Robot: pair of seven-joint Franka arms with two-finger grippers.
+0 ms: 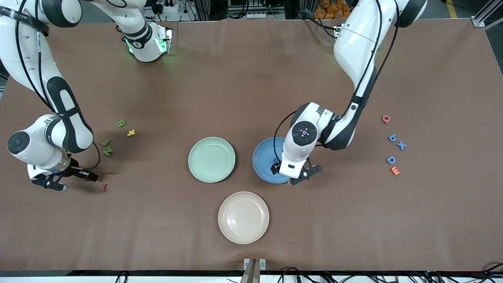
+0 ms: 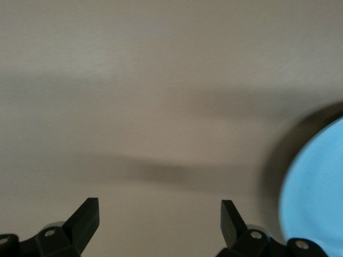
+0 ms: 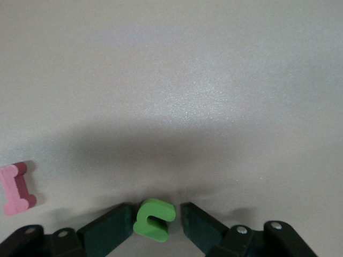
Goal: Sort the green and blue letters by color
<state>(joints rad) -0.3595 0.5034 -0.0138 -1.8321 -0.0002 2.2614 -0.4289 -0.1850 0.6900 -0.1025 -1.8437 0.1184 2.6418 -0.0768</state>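
Observation:
My right gripper (image 1: 91, 176) is low over the table at the right arm's end. In the right wrist view its fingers stand closely round a small green letter (image 3: 154, 217): one finger touches it and a narrow gap shows at the other. Green letters B (image 1: 121, 123), a J-like one (image 1: 105, 142) and N (image 1: 108, 151) lie nearby. My left gripper (image 1: 295, 175) (image 2: 159, 206) is open and empty over the blue plate's (image 1: 262, 157) (image 2: 316, 198) near edge. A small blue shape (image 1: 276, 160) lies on that plate. Blue P (image 1: 392, 137), X (image 1: 401, 145) and D (image 1: 391, 159) lie toward the left arm's end.
A green plate (image 1: 211, 159) stands beside the blue one, and a white plate (image 1: 243, 217) nearer the camera. A yellow letter (image 1: 131, 133) and a dark red one (image 1: 104, 187) (image 3: 16, 187) lie by the green letters. A pink Q (image 1: 386, 118) and an orange E (image 1: 395, 170) lie by the blue ones.

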